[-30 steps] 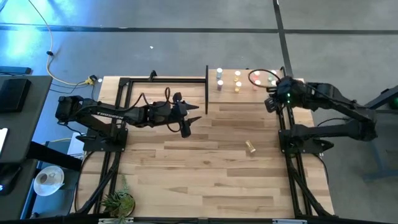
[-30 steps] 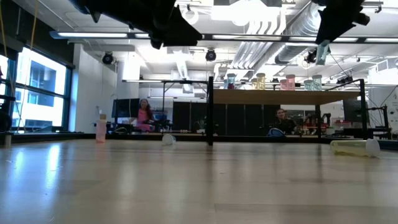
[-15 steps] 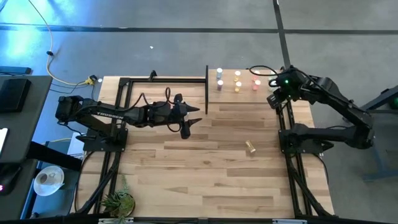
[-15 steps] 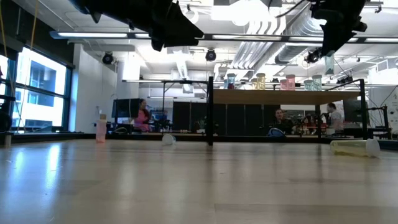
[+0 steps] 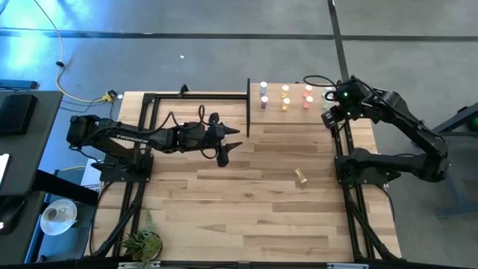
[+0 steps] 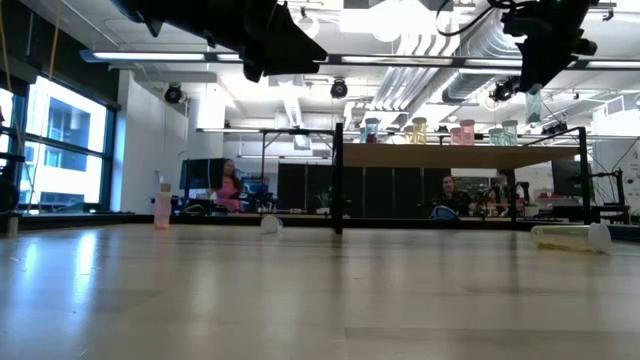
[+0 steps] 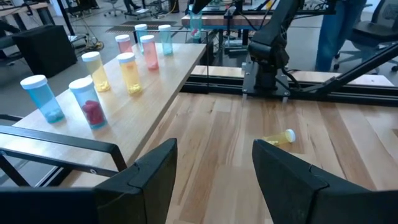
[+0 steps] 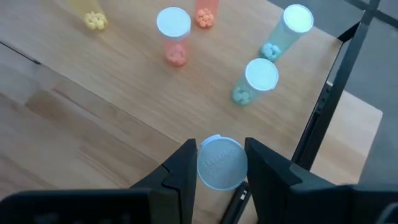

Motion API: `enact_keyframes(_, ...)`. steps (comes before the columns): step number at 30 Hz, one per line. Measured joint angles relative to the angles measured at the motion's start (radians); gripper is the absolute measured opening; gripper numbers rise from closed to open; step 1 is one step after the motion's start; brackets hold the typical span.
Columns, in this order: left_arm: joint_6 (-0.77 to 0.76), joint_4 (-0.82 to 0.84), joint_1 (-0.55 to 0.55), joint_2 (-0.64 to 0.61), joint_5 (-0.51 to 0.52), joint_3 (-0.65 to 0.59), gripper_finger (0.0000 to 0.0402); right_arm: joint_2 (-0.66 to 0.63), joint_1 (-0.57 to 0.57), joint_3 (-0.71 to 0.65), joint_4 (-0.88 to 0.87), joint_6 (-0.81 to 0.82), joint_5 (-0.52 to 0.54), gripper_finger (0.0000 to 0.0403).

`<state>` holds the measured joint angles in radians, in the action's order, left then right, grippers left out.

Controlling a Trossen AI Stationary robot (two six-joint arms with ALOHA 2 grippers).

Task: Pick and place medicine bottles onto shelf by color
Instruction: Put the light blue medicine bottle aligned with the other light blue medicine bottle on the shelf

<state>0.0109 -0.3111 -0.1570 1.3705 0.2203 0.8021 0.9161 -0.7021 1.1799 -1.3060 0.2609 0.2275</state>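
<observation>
While the right pincer (image 8: 216, 167) pinches a white-capped bottle (image 8: 222, 163) (teal-bodied), the left pincer (image 7: 214, 165) stays spread.

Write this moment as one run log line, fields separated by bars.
right gripper: shut on green bottle, above shelf | left gripper: open, waiting | yellow bottle: lying on table

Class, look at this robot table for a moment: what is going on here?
The right gripper hangs above the pale-wood shelf board, its fingers closed on a small white-capped green medicine bottle. Blue, yellow, red and green bottles already stand there in pairs. One yellow bottle lies on its side on the plank tabletop. The left gripper waits open over the table's left half, holding nothing.
</observation>
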Motion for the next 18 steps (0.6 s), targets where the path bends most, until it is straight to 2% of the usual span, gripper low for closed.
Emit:
enact_keyframes(12,0.0,0.004,0.0,0.0,0.0,0.0,0.0198,-0.133,0.0,-0.16,0.097,0.039,0.0,0.0105)
enact_keyframes(18,0.0,0.008,0.0,0.0,0.0,0.0,0.0198,-0.145,0.0,-0.196,0.106,0.078,0.0,0.0105)
